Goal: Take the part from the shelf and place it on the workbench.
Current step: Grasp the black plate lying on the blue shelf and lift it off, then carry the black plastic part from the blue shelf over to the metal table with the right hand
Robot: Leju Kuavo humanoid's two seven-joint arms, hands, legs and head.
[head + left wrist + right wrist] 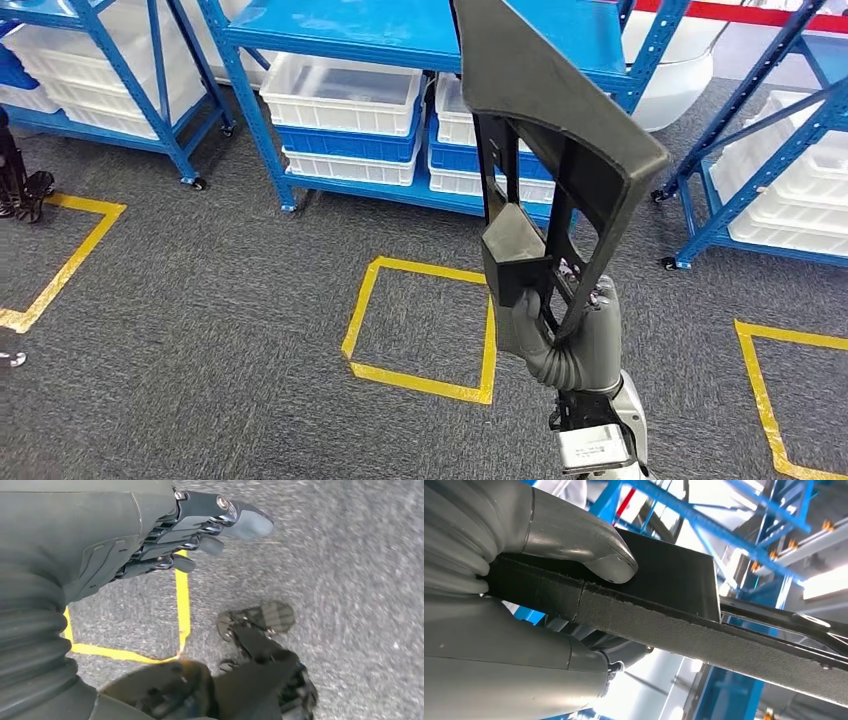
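High over the grey carpet, right of centre in the head view, the dark grey part (560,130) stands nearly upright, a long frame of struts and openings with a broad panel at its top and a blocky foot at its lower end. The right hand (545,330) grips that lower end from below; in the right wrist view its thumb (589,555) presses on the part's flat black face (664,575) while the fingers close under its rough edge. The left hand (200,530) hangs over the floor with its fingers nearly straight, close together and holding nothing. Beyond the part stand blue shelves (400,40) loaded with white and blue bins (345,95), and yellow tape squares (420,330) mark the carpet.
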